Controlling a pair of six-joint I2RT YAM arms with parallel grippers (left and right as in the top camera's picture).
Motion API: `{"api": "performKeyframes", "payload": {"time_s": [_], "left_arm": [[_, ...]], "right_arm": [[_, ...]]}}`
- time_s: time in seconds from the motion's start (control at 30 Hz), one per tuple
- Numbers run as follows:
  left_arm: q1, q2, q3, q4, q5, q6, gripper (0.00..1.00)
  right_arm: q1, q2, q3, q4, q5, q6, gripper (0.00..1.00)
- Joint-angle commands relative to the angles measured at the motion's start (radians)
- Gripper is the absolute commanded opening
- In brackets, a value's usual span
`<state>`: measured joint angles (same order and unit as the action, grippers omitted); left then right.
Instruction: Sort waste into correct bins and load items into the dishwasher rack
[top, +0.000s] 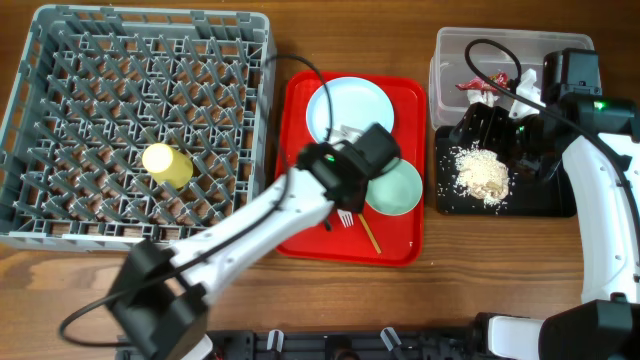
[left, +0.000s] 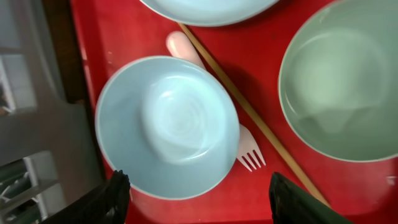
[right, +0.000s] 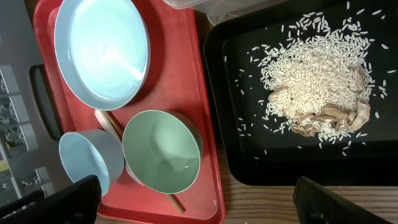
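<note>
On the red tray (top: 405, 245) my left gripper (top: 362, 172) hovers open over the pale blue bowl (left: 166, 127), whose near rim lies just ahead of the black fingers (left: 115, 196). Nothing is held. Beside the bowl are a white fork (left: 249, 152), a chopstick (left: 255, 118), the pale green bowl (left: 342, 93) and the pale blue plate (top: 348, 108). A yellow cup (top: 167, 163) lies in the grey dishwasher rack (top: 60, 230). My right gripper (top: 495, 130) is open above the black tray (right: 249, 149), which holds rice-like scraps (right: 317, 74). The red wrapper (top: 480, 85) sits in the clear tub (top: 520, 50).
The rack fills the left of the table, its wall close to the red tray's left edge. The tub stands behind the black tray at the right. Bare wooden table (top: 470, 250) runs along the front. A cable (top: 300, 75) arcs over the rack's right corner.
</note>
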<state>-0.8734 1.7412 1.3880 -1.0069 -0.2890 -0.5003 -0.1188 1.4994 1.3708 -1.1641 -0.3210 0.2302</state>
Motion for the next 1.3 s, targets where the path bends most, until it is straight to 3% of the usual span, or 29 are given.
{"api": "performKeyframes", "payload": {"time_s": [0.0,0.13,0.3,0.53,0.57,0.63,0.93,1.27], "left_arm": [[-0.042,0.086,-0.014,0.023,-0.064,-0.010,0.68],[-0.063,0.154,-0.014,0.038,-0.064,-0.010,0.64],[-0.064,0.222,-0.014,0.053,-0.064,-0.010,0.45],[-0.063,0.272,-0.014,0.082,-0.072,-0.010,0.28],[-0.064,0.275,-0.014,0.092,-0.084,-0.010,0.14],[-0.064,0.275,-0.014,0.105,-0.084,-0.010,0.04],[-0.064,0.256,-0.008,0.095,-0.173,-0.008,0.04],[-0.063,0.077,0.045,0.053,-0.172,0.048,0.04]], "right_arm": [[-0.002,-0.016,0.024,-0.001,-0.016,0.006,1.00],[-0.002,-0.016,0.024,-0.001,-0.016,0.006,1.00],[-0.002,-0.016,0.024,-0.001,-0.016,0.006,1.00],[-0.002,-0.016,0.024,-0.002,-0.016,0.006,1.00],[-0.002,-0.016,0.024,-0.005,-0.016,0.006,1.00],[-0.002,-0.016,0.024,-0.005,-0.016,0.006,1.00],[-0.002,-0.016,0.024,-0.005,-0.016,0.006,1.00],[-0.002,-0.016,0.024,-0.004,-0.016,0.006,1.00]]}}
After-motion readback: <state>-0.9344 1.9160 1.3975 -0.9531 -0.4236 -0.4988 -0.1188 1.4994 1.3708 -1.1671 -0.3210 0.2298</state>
